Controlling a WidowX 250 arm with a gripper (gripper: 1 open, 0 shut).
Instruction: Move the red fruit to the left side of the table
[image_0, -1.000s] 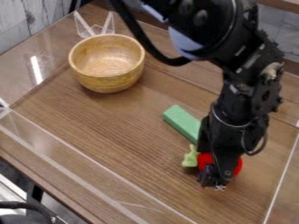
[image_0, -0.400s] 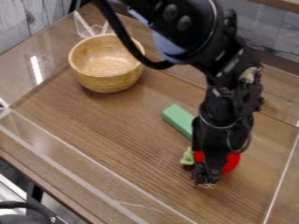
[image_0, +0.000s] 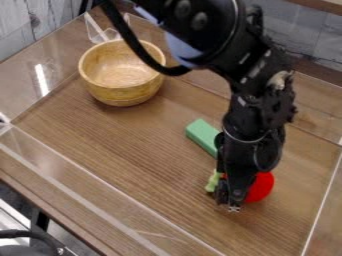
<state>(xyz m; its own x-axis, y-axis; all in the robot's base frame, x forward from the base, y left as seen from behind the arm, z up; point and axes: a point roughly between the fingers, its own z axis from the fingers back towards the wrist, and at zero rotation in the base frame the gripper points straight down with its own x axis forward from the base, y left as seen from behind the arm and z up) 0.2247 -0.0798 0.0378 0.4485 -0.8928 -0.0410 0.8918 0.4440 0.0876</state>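
At the lower right of the tabletop (image_0: 120, 150), camera view: the hand (image_0: 230, 202) comes down over the red fruit (image_0: 255, 187), which sits close against it.
Way from hand to fruit: toward the right edge of the view; most of the red shows to the right of the dark fingers, with the leafy stem (image_0: 213, 182) poking out to their left.
Long axis: the fruit looks round, so it offers none to line up with; the stem points leftward in the view.
Hand state: cannot tell whether the fingers are apart, together or clamped on the fruit, as they overlap it from this angle.
Green block: the block (image_0: 203, 135) lies just beyond the fruit, partly behind the hand.
Bowl: the wooden bowl (image_0: 122, 72) stands well apart, at the upper left.
Coming move: probably to secure the fruit between the fingers before any carry leftward; if the grip lands off to one side, the fruit could roll away.
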